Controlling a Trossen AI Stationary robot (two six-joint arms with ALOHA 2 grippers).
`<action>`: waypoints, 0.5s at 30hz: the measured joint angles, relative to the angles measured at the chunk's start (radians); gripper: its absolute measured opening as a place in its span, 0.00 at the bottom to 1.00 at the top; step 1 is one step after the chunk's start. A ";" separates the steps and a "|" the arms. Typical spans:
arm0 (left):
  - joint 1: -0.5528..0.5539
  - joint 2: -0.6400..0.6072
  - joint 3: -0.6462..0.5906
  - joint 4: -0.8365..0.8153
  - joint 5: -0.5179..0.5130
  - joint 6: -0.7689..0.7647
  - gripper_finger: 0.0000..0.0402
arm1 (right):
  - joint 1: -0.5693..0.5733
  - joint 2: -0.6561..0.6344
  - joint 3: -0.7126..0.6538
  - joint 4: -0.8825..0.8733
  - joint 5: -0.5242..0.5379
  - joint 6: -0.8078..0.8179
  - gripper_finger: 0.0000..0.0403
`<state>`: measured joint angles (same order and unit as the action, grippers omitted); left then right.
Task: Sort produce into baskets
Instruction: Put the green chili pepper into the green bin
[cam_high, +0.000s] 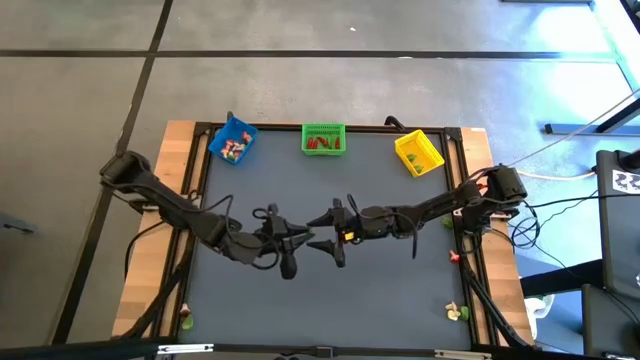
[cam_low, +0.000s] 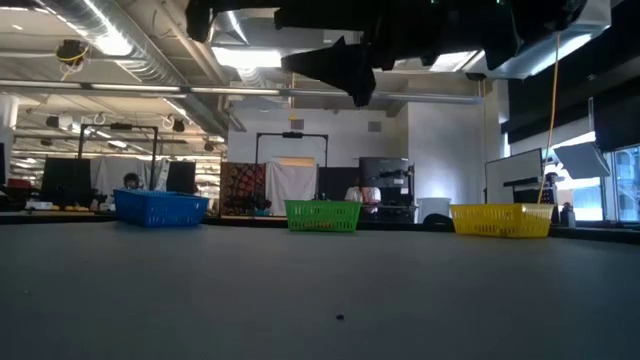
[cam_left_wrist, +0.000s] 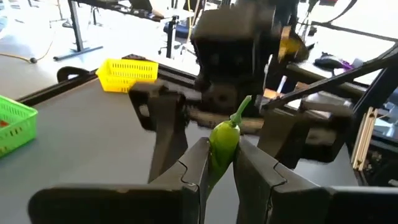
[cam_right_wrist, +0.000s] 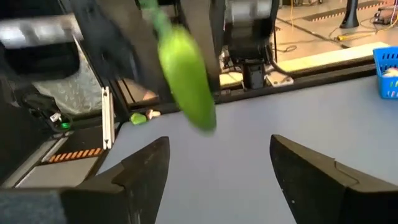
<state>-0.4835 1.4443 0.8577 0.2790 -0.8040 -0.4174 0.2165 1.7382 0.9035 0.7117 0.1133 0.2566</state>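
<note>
Above the table's middle, the left gripper (cam_left_wrist: 221, 171) was clamped on a green pepper (cam_left_wrist: 224, 142), while the right gripper (cam_right_wrist: 217, 165) faced it with fingers spread wide and empty. A sound handover appeared to require the right fingers to close squarely on the pepper before the left let go, then carriage to the yellow basket (cam_high: 323, 139) at the far edge.

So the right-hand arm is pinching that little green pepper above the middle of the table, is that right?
Not quite: the left gripper pinches the green pepper, as the left wrist view shows. The right gripper faces it with fingers apart, above the middle of the table.
</note>
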 joint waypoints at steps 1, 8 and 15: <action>0.000 0.007 0.000 0.000 0.000 -0.010 0.15 | 0.000 0.000 0.000 0.008 0.002 -0.001 0.68; 0.000 0.025 0.000 0.001 0.002 -0.052 0.15 | 0.000 0.000 0.000 0.014 0.007 -0.003 0.62; 0.000 0.025 0.000 -0.002 -0.001 -0.049 0.15 | 0.000 0.000 0.000 0.030 0.005 -0.003 0.34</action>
<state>-0.4831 1.4693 0.8577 0.2766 -0.8046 -0.4660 0.2165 1.7382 0.9039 0.7415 0.1179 0.2538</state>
